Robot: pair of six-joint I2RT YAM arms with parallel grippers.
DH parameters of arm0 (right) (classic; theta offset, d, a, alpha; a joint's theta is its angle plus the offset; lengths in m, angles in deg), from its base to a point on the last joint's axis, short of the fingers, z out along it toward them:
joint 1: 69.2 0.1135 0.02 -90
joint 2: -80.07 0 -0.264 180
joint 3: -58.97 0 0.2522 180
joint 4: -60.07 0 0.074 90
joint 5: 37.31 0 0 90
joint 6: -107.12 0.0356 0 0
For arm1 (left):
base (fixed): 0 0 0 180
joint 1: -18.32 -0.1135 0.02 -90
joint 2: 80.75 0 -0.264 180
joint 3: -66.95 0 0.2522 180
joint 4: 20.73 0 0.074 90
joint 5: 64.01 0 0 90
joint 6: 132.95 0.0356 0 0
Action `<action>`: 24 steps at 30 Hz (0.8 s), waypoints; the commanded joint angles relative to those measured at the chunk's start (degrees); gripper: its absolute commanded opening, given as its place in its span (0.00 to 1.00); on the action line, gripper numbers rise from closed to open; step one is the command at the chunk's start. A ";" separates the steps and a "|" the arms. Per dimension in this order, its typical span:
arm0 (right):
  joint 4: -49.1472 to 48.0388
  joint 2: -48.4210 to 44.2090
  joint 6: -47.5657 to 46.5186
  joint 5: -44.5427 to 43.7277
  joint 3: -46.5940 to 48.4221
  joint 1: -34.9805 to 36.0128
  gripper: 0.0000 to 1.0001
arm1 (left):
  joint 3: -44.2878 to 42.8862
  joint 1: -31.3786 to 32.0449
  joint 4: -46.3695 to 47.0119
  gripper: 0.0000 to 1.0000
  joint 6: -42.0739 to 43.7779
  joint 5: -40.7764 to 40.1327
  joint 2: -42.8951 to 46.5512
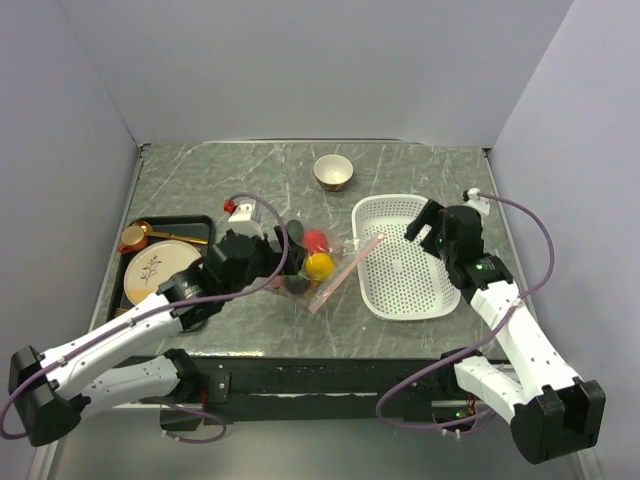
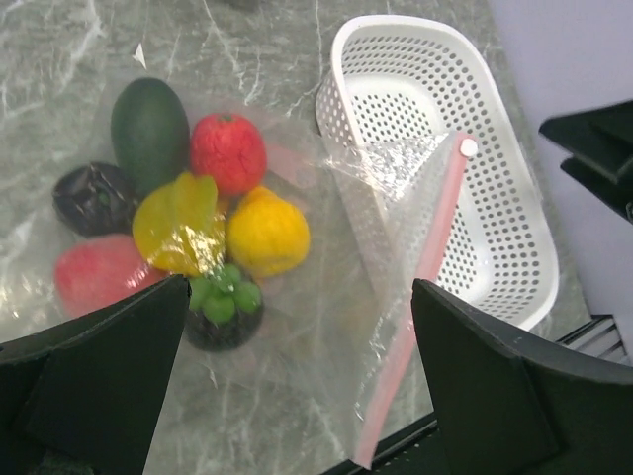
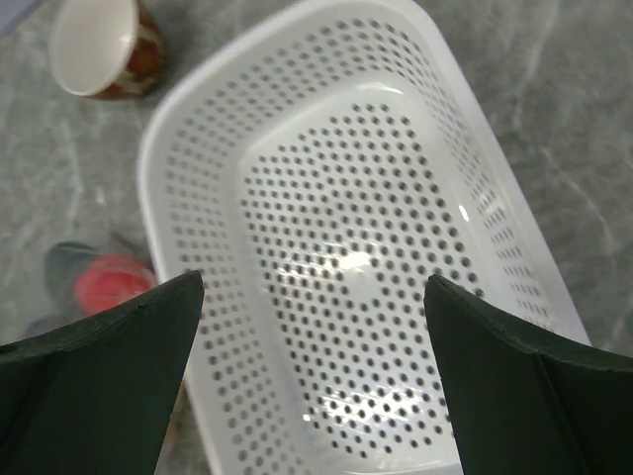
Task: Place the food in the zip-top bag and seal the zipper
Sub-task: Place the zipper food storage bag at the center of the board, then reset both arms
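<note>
The food lies inside the zip-top bag (image 2: 326, 327) on the table: a dark green piece (image 2: 148, 124), a red one (image 2: 227, 153), a yellow one (image 2: 267, 235), a pink one (image 2: 94, 272), a dark brown one (image 2: 89, 196) and a dark round one with a green leafy cap. The pink zipper (image 2: 420, 287) runs along the bag's right edge, and its upper end leans on the basket. From above I see the red (image 1: 317, 240) and yellow (image 1: 320, 265) pieces and the zipper (image 1: 345, 272). My left gripper (image 1: 285, 262) (image 2: 297, 376) hovers open over the bag, holding nothing. My right gripper (image 1: 432, 232) (image 3: 316, 376) is open and empty above the basket.
A white perforated basket (image 1: 405, 290) (image 3: 346, 148) stands right of the bag with nothing in it. A small cup (image 1: 333, 172) (image 3: 99, 45) stands at the back. A black tray (image 1: 135, 290) with a plate and gold dishes sits at the left.
</note>
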State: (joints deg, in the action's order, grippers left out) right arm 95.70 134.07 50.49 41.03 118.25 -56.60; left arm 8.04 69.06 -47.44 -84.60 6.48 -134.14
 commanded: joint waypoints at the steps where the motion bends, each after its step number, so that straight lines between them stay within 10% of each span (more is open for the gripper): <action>1: 2.83 -1.35 -0.41 -4.77 -2.36 -1.17 1.00 | -4.77 -5.03 -0.24 0.99 7.45 10.70 -3.65; 24: -3.24 -1.08 -0.41 9.99 -11.06 -2.76 1.00 | -17.43 -13.03 -10.08 0.99 8.25 9.14 -13.59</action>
State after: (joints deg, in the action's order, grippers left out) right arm 95.07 134.33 49.07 50.34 107.72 -59.11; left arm -6.97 56.58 -58.98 -77.08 15.68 -147.47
